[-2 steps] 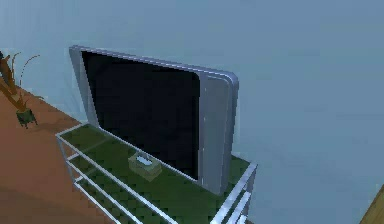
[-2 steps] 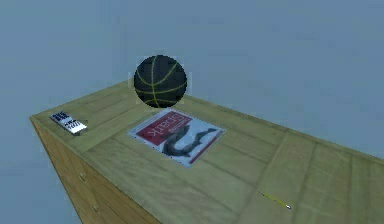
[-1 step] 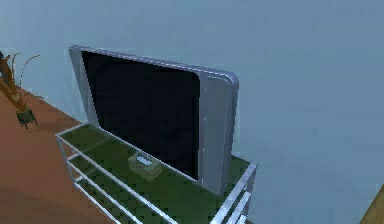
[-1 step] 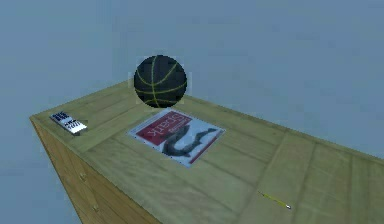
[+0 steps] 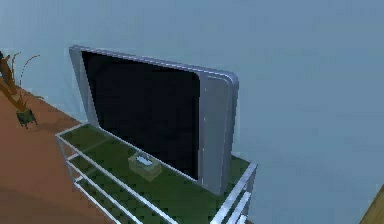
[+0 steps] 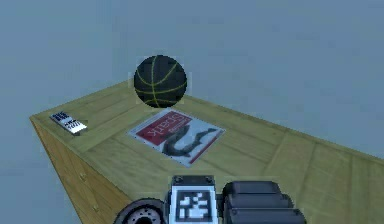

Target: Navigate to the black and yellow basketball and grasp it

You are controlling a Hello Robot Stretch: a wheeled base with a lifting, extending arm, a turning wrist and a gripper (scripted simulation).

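Note:
The black basketball with yellow lines point(image 6: 160, 82) rests on a wooden tabletop point(image 6: 280, 160) near its far edge, in front of a grey-blue wall. At the arm side view's bottom edge a white square with black marks point(image 6: 193, 205) sits beside dark arm parts point(image 6: 262, 200). Left of that square is a dark round piece of the gripper point(image 6: 145, 213). Its far end cannot be made out, so I cannot tell whether it holds anything. The ball lies well up the picture from it.
A red and white printed sheet point(image 6: 178, 135) lies flat on the table below the ball, and a small black and white object point(image 6: 70, 122) lies near the left corner. Ahead stands a large television point(image 5: 150, 110) on a metal-framed stand point(image 5: 235, 195) with a small box point(image 5: 143, 165). A potted plant point(image 5: 20, 100) is on the floor at left.

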